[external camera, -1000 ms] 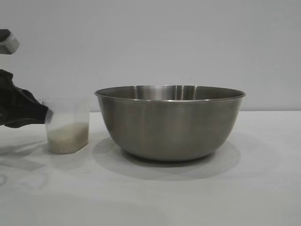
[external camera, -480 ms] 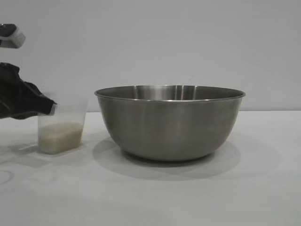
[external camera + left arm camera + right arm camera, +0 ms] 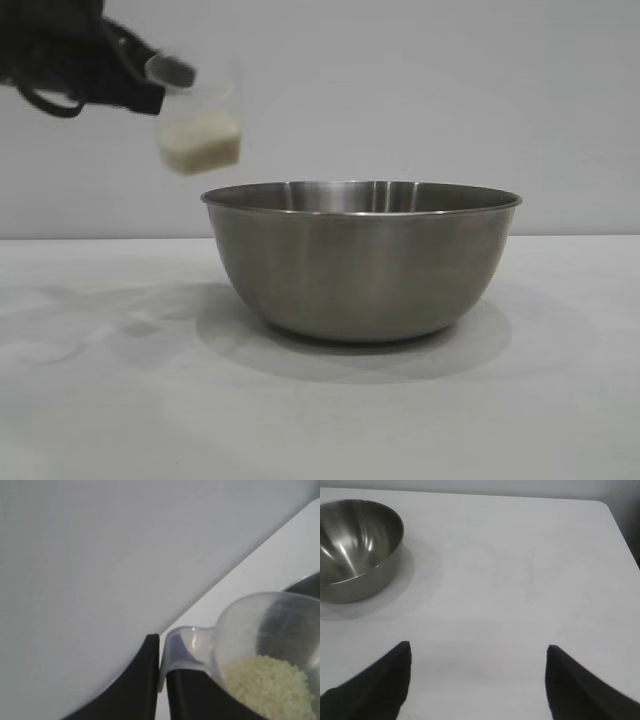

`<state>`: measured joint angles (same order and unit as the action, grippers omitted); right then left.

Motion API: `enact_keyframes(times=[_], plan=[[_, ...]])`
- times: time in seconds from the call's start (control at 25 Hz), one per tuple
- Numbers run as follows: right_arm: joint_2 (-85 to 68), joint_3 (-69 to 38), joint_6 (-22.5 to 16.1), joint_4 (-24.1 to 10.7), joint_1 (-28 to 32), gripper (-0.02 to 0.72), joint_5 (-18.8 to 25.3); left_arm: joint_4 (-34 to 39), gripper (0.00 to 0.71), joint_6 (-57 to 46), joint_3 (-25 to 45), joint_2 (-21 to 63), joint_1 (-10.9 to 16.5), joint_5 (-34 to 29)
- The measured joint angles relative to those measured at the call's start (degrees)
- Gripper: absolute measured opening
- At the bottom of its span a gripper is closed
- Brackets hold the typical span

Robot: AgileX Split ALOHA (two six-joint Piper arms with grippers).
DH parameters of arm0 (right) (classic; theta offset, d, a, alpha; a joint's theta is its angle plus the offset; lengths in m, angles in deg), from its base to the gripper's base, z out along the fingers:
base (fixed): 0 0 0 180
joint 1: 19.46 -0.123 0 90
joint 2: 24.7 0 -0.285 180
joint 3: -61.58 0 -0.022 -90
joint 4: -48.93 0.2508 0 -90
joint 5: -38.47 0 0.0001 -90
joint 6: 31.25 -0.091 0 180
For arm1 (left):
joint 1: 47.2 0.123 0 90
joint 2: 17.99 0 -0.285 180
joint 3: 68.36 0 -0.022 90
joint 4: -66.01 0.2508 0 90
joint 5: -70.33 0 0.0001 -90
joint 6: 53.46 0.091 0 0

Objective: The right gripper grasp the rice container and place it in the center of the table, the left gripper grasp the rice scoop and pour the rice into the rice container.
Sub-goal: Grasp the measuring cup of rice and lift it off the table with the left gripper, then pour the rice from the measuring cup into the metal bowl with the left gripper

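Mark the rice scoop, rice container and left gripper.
rice scoop [image 3: 200, 135], exterior view, clear wall.
rice container [image 3: 362, 262], exterior view, steel outer side.
left gripper [image 3: 161, 690], left wrist view, between fingertips.

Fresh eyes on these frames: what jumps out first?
The big steel rice container dominates the middle of the table, standing upright with nothing visible inside. Next, the left gripper holds the rice scoop by its handle in the air, up and to the left of the container's rim, with the rice inside it. The right gripper hangs open over bare table, well away from the container.
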<state>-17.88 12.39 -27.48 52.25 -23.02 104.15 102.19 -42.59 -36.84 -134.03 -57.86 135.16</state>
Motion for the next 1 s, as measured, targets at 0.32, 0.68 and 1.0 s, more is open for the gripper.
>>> enact_keyframes(times=[0.32,0.68,1.0], plan=[[0.0,0.0,0.0,0.0,0.0,0.477,0.0,10.1,0.0,10.3,-9.8,0.0,-5.3,-2.0],[0.0,0.0,0.0,0.0,0.0,0.477,0.0,11.2,0.0,36.8,-11.1,0.0,-9.6,-6.2],[0.0,0.0,0.0,0.0,0.0,0.477,0.0,10.8,0.0,57.8,-11.1,-1.1,-11.0,-6.4]])
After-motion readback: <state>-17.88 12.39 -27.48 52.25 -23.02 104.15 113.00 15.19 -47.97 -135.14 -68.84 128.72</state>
